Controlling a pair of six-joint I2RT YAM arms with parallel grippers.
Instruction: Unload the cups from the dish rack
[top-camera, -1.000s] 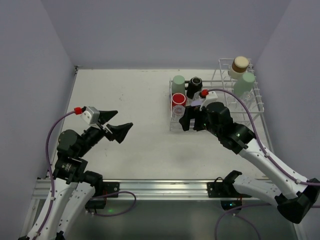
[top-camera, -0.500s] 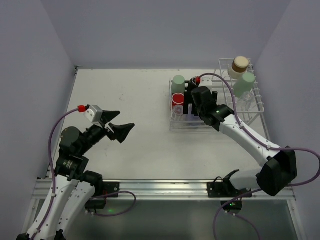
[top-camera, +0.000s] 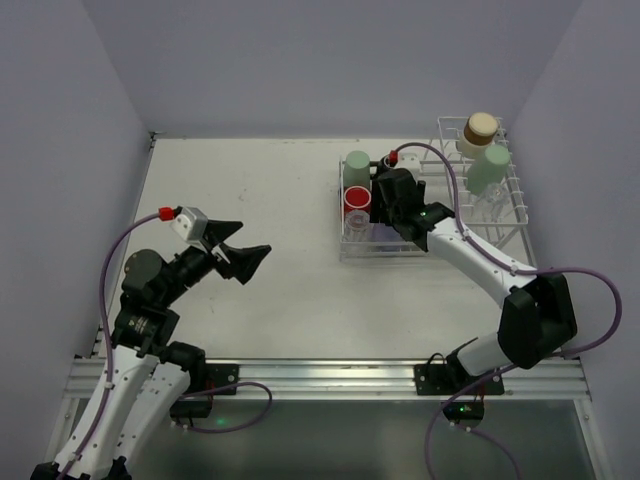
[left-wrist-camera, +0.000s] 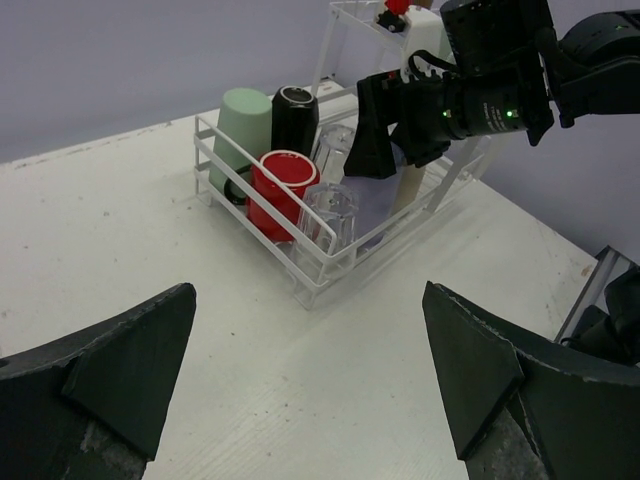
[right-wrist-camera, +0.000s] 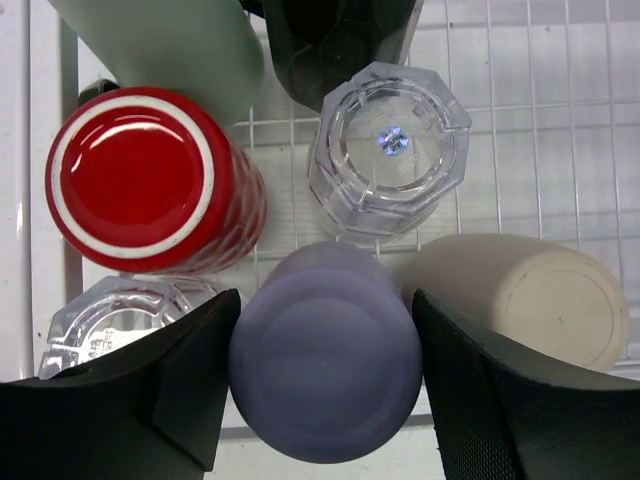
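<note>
Directly beneath the right end effector (right-wrist-camera: 322, 310), whose spread jaws flank it closely though I cannot tell if they grip, the lavender tumbler (right-wrist-camera: 325, 370) stands axis-vertical in the dish rack (right-wrist-camera: 560, 120) basket.

— What kind of room is this?

— A small booth. A plain off-white bench (top-camera: 250, 200) fills the middle of the top view, closed in on three sides by bare walls of a pale lavender-grey.

— Where do the walls stand?

— The back wall (top-camera: 330, 60) is at 12 o'clock, the left wall (top-camera: 60, 150) at 9 and the right wall (top-camera: 590, 100) at 3. The side walls lean outward in the view and meet the back wall at about 11 and 1.

— Anything at the near edge?

— A silver metal rail (top-camera: 330, 375) runs along the bench at 6 o'clock.

— Windows? Light?

— No window shows. The light is soft and even, with faint shadows on the bench.
</note>
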